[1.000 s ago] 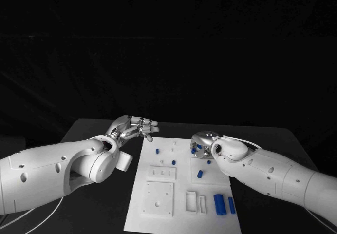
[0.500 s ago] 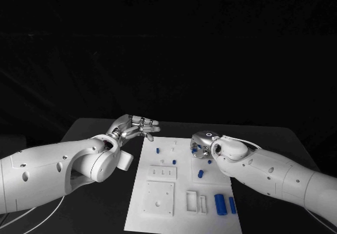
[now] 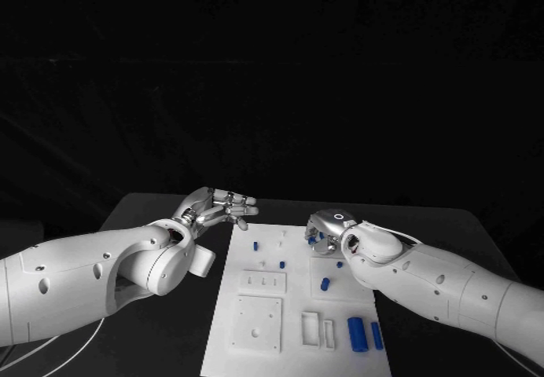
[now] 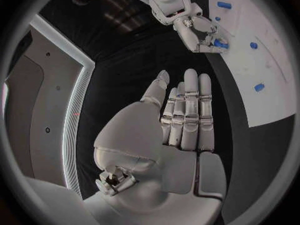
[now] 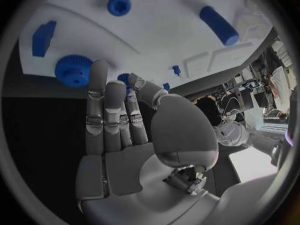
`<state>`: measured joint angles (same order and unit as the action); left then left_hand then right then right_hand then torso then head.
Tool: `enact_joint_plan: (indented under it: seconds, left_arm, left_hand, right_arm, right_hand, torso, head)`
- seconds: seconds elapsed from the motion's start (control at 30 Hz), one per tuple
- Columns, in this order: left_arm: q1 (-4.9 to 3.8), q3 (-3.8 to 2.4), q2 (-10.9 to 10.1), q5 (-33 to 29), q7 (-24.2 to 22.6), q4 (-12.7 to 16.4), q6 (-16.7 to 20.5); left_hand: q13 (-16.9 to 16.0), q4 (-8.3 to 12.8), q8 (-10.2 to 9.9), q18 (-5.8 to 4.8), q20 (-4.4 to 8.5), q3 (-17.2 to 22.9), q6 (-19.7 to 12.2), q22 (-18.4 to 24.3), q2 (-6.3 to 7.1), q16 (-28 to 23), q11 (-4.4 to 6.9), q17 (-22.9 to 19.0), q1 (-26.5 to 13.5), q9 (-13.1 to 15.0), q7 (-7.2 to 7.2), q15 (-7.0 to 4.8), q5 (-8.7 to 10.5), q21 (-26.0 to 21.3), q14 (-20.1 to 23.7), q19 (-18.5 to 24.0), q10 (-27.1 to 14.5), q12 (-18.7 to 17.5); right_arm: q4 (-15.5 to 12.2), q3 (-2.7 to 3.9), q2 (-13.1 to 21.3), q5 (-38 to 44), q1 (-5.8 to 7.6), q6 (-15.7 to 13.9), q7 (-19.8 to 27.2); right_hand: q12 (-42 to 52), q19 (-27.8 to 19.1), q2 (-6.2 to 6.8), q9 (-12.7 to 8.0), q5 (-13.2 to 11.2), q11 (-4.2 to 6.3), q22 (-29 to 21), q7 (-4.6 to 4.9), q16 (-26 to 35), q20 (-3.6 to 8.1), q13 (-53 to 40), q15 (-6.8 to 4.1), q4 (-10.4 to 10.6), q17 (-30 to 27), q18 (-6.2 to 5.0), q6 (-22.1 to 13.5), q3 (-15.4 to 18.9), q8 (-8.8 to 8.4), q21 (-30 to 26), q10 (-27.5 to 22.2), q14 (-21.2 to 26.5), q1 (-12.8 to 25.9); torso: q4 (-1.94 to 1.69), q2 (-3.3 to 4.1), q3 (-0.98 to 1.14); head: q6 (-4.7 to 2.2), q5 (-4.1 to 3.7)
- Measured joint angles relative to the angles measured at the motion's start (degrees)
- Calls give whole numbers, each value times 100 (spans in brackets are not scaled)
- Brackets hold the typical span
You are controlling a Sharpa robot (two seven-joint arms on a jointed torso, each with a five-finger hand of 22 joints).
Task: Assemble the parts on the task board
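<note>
Right hand (image 3: pixel 325 233) sits over the far right part of the board (image 3: pixel 255 357). In the left wrist view its fingers (image 4: pixel 203 37) are curled around a small blue part (image 4: pixel 218 44), apparently pinching it. In the right wrist view the fingertips (image 5: pixel 98 71) lie by a blue gear (image 5: pixel 72 70) near the board's edge; the part in the grip shows as a blue patch (image 5: pixel 124 78) behind the fingers. I cannot tell whether that part is lifted or seated.

Left hand (image 3: pixel 218 207) hovers off the board's far left corner, fingers straight and close together, holding nothing, apart from the board.

Other blue parts: two pegs (image 3: pixel 363 333) at the near right corner, one short piece (image 3: pixel 325 284) mid right, small ones (image 3: pixel 256 246) toward the far left.

Judged step: right hand is picking or seating a small part at the far right. Next move calls for a firm pinch and careful alignment over its seat; left hand could steady the board's edge.
</note>
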<state>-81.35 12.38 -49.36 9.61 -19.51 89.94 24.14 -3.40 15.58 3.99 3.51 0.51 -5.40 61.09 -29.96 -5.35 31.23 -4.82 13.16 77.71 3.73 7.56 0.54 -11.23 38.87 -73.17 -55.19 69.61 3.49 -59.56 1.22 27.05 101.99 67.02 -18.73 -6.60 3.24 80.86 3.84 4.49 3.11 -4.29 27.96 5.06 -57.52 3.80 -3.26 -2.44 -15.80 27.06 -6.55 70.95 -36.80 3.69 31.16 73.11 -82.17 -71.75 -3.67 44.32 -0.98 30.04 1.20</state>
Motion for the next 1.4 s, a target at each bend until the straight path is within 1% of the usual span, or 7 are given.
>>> enact_joint_plan:
  seconds: [0.17,0.47,0.73,0.93,1.07,1.2,1.4]
  left_arm:
    - [-5,0,10,1,4,-33,0]
    - [-15,0,36,3,11,-58,0]
    - [-44,0,89,8,16,-84,0]
    - [-54,-1,146,12,19,-102,0]
    - [-71,-1,166,17,21,-104,0]
    - [-92,-1,187,23,23,-104,0]
    - [-142,-1,216,34,26,-79,0]
  left_hand:
    - [0,0,0,0,0,0,0,0,0,0,0,0,0,0,0,0,0,0,0,0,0,0]
    - [0,0,0,0,0,0,0,-9,0,23,0,-18,0,0,0,-19,0,-21,20,0,0,0]
    - [0,0,0,0,0,-34,0,-18,0,23,-21,-23,0,0,0,-20,0,-21,20,0,-21,0]
    - [0,-1,0,0,0,-33,0,-23,0,23,-21,-23,0,0,0,-1,0,-21,41,0,-21,0]
    - [0,-1,0,0,0,-33,0,-22,0,23,-21,-31,0,0,0,-1,0,-21,41,0,-21,0]
    - [0,-1,0,0,0,-33,0,-22,0,23,-20,-31,0,-1,0,-1,-1,-21,41,0,-20,0]
    - [0,-1,0,0,0,-33,0,-22,0,23,-20,-31,0,-1,0,-1,-1,-20,41,0,-20,0]
  right_arm:
    - [-45,4,-49,11,82,-245,-65]
    - [-45,5,-241,39,145,-465,-171]
    - [146,4,-496,82,167,-587,-260]
    - [328,4,-713,113,167,-648,-297]
    - [441,4,-830,129,163,-675,-312]
    - [552,0,-930,144,146,-689,-331]
    - [695,-12,-1012,170,98,-693,-372]
  right_hand:
    - [2,0,-6,-21,0,0,25,-1,0,0,-1,0,0,13,6,1,0,0,0,0,0,-6]
    - [2,0,-7,-24,-6,0,46,-1,-1,0,-2,0,0,19,39,1,1,-1,0,0,0,-7]
    - [0,0,-7,-25,-23,0,60,-1,-1,-1,-2,0,0,19,43,0,2,-4,0,0,0,-7]
    - [-2,0,-7,-33,-24,1,74,0,-2,-2,-2,1,16,18,45,0,-14,-4,0,0,0,-7]
    - [-5,0,-7,-35,-28,1,74,0,-4,-2,-2,1,16,18,47,-1,-14,-5,0,-1,0,-7]
    - [-7,0,-6,-36,-28,1,87,0,-4,-2,-3,1,16,18,48,-1,-14,-5,0,-1,0,-7]
    - [-18,0,-6,-38,-29,1,97,0,-4,-3,-3,1,16,18,51,-1,-14,-10,0,-1,0,-7]
  torso:
    - [-12,3,0]
    - [-15,13,-2]
    - [-15,23,-8]
    - [-46,34,-13]
    - [-75,49,-27]
    - [-99,65,-46]
    - [-141,99,-83]
  head:
    - [-31,3]
    - [-79,49]
    - [-115,94]
    - [-114,109]
    - [-105,109]
    - [-103,83]
    - [-118,65]
